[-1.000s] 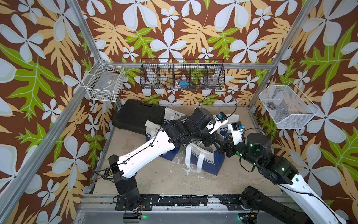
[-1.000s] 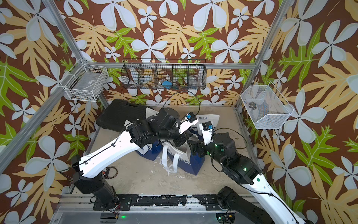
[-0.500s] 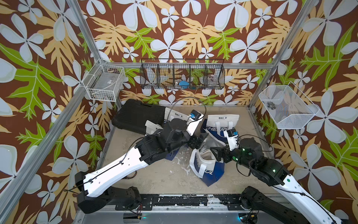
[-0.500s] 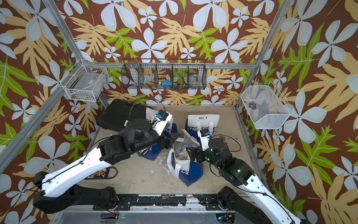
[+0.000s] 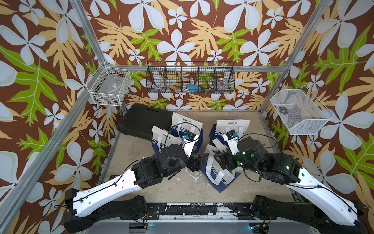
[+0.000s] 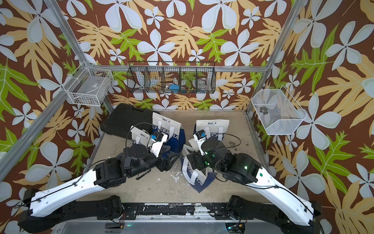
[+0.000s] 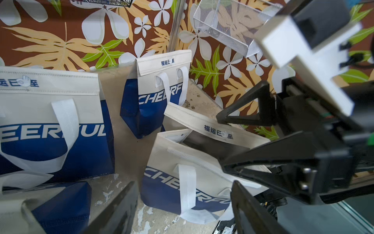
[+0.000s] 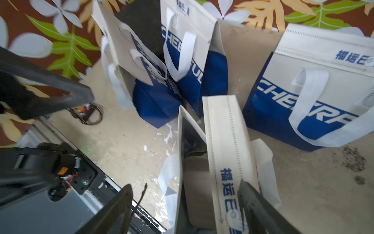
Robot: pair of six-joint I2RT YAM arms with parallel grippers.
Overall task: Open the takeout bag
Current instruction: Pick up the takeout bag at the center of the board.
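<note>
Found takeout bag (image 5: 219, 178) near-centre on table (image 5: 182, 188), mouth parted. Noted left gripper (image 6: 173, 157) jaws released, empty, just left of it. Noted right gripper (image 7: 219, 141) jaws spread astride right-side flap, not clamping. Judged risk: snagging flap while pulling clear, tipping the light bag.

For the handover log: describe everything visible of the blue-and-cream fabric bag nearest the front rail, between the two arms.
The blue-and-cream fabric takeout bag looks like non-woven cloth: cream upper half, blue lower half with white CHEERFUL lettering, white strap handles. It stands on the beige tabletop, its mouth open and dark inside, and its cream flap, printed with blue Chinese characters, lifted back. The right gripper has its open fingers on either side of the flap; actual contact is unclear.
</note>
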